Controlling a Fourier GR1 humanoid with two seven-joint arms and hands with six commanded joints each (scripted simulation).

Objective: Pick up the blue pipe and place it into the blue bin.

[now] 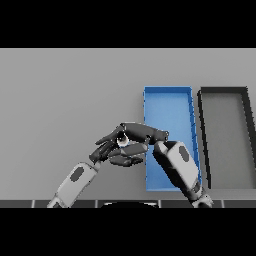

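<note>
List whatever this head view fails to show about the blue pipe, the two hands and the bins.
- Blue pipe: not identifiable; the overlapping dark hands hide it. Only a small pale round spot shows between the fingers.
- Right hand: whether it grips anything is hidden.
- Left hand: its fingers merge with the right hand's, so its state is unclear.
- Blue rectangular bin: the right forearm covers its near part.
- Black rectangular bin: its inside is in view and empty.

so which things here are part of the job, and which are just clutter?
Job:
- blue bin, nothing visible in it
- right hand, reaching left of the bin
- blue pipe: not visible as such; a small pale thing shows by the fingers

Clutter:
- black bin, right of the blue bin
- left hand, beside the right hand
</note>
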